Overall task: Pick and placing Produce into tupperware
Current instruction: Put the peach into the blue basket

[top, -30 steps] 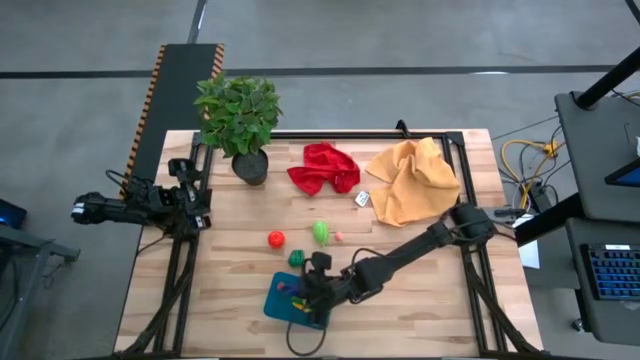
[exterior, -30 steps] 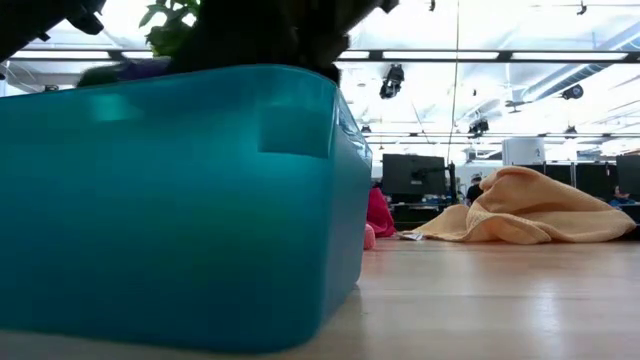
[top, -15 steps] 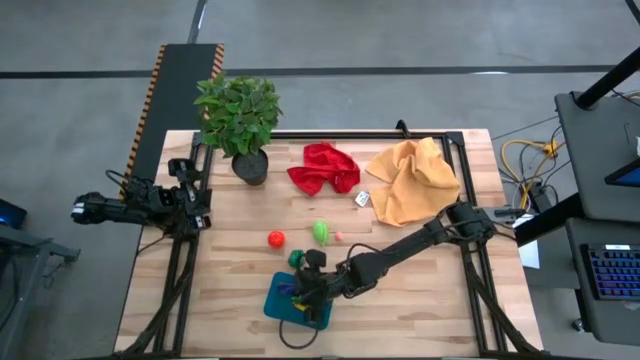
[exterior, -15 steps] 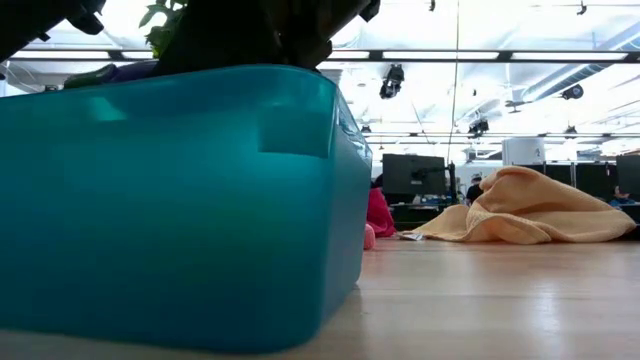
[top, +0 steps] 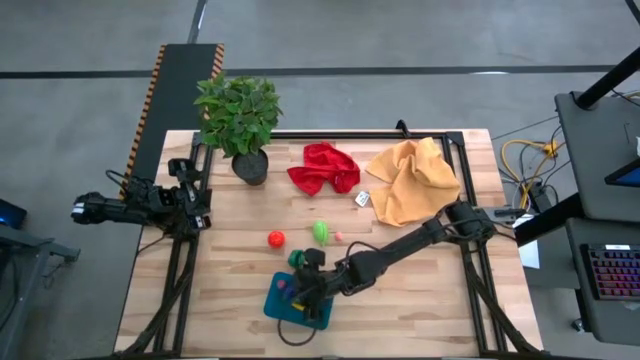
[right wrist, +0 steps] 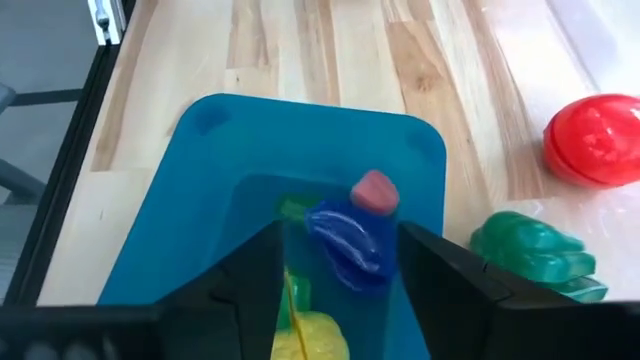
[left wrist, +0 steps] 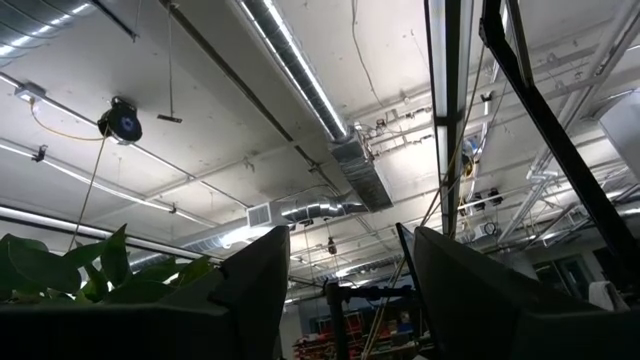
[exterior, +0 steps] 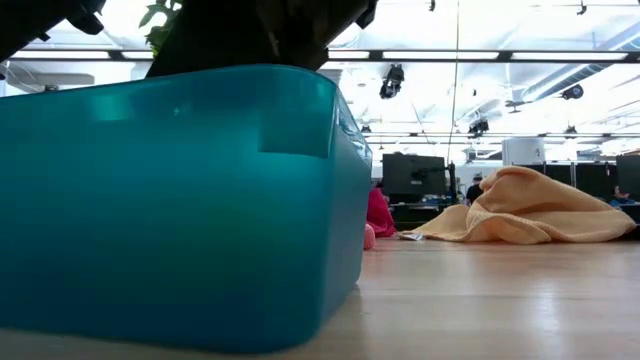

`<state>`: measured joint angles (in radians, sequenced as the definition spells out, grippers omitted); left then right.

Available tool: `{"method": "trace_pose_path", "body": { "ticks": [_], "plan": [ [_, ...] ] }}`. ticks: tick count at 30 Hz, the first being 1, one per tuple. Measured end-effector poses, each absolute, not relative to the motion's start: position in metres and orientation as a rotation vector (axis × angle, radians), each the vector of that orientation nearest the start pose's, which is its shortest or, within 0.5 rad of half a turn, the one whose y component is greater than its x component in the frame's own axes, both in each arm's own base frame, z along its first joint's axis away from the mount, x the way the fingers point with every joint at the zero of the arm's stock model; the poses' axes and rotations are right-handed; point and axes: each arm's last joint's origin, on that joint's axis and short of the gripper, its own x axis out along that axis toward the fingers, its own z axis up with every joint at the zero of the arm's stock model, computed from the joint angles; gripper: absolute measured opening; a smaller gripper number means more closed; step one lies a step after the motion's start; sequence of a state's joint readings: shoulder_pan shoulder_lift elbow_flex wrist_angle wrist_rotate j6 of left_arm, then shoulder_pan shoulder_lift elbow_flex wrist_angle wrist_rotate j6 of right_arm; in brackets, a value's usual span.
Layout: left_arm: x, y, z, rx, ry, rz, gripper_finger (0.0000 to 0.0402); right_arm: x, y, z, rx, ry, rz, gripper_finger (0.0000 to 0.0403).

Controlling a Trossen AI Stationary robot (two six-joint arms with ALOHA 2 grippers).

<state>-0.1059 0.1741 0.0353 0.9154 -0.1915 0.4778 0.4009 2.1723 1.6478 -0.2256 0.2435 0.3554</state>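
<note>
While the right claw (top: 297, 292) hovered over the teal-blue rectangular plastic tupperware (top: 296, 301) at the lower centre of the high view, its fingers stood apart and released, with nothing between them in its wrist view. Inside the container lay a purple toy vegetable (right wrist: 346, 244), a small pink piece (right wrist: 374, 189) and a yellow piece (right wrist: 308, 336). Just beside the container's rim sat a dark green toy pepper (right wrist: 528, 249); a red toy tomato (top: 275, 239), a light green piece (top: 321, 232) and a tiny pink piece (top: 338, 237) lay farther up the wooden bench (top: 220, 290). The drop-off step looked finished, with four pieces left to collect. By my reading, the next move would call for lifting clear of the container wall, shifting to the dark green pepper and closing on it squarely. The left claw (top: 201, 208) waited at the frame's left edge of the bench, fingers parted, pointing up at the ceiling.
</note>
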Motion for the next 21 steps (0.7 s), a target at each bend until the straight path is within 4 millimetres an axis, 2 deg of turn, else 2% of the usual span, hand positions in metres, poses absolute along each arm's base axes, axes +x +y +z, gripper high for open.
{"method": "trace_pose_path", "body": {
  "ticks": [6, 10, 14, 17, 21],
  "plan": [
    [0.08, -0.003, 0.242, 0.339, -0.731, 0.262, 0.0199, 0.452, 0.175, 0.194, 0.026, 0.687, -0.012, 0.0191],
    [0.08, -0.003, 0.242, 0.338, -0.731, 0.262, 0.0199, 0.458, 0.166, 0.213, -0.048, 0.62, -0.085, 0.0191],
    [0.08, -0.003, 0.242, 0.339, -0.73, 0.262, 0.0199, 0.459, 0.154, 0.239, -0.047, 0.564, -0.108, 0.0191],
    [0.08, -0.003, 0.242, 0.339, -0.728, 0.261, 0.0199, 0.45, 0.144, 0.258, -0.062, 0.553, -0.181, 0.0191],
    [0.08, -0.003, 0.241, 0.341, -0.719, 0.259, 0.0199, 0.428, 0.132, 0.278, -0.1, 0.571, -0.3, 0.0191]
  ]
}}
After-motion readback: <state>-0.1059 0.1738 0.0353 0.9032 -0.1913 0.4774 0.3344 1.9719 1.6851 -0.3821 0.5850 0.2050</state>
